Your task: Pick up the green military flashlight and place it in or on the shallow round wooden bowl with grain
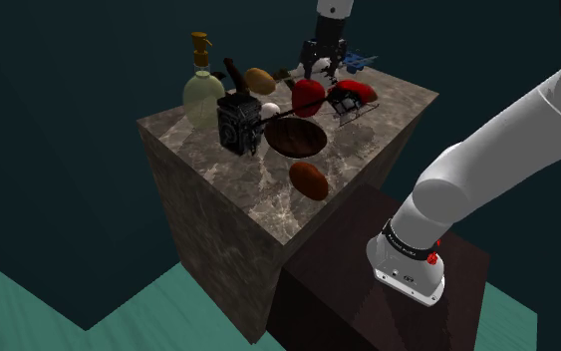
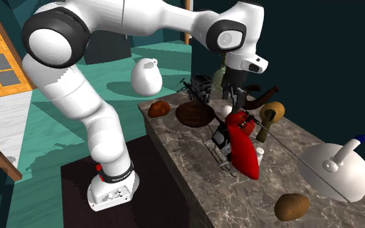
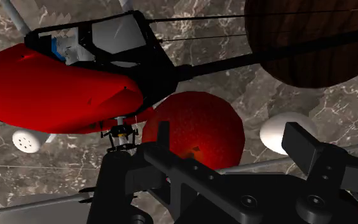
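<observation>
The flashlight (image 2: 268, 120) stands upright near the marble table's back edge, short and olive-green, beside a tan oval; in the shoulder view the flashlight (image 1: 235, 74) is the small olive-green thing between the tan oval and my gripper. The shallow wooden bowl (image 1: 296, 138) (image 2: 195, 114) (image 3: 317, 44) lies mid-table. My gripper (image 1: 320, 68) (image 2: 239, 98) (image 3: 234, 143) hangs open just above a red apple (image 1: 308, 97) (image 3: 193, 130), holding nothing. It is an apple's width from the bowl and well apart from the flashlight.
A red toy helicopter (image 1: 353, 95) (image 2: 242, 152) lies beside the apple, its rotor reaching over the bowl. A dark box camera (image 1: 238, 125), a soap bottle (image 1: 203, 95), a small white ball (image 3: 282, 133) and brown ovals (image 1: 309, 180) (image 1: 259, 80) crowd the marble table (image 1: 388, 120).
</observation>
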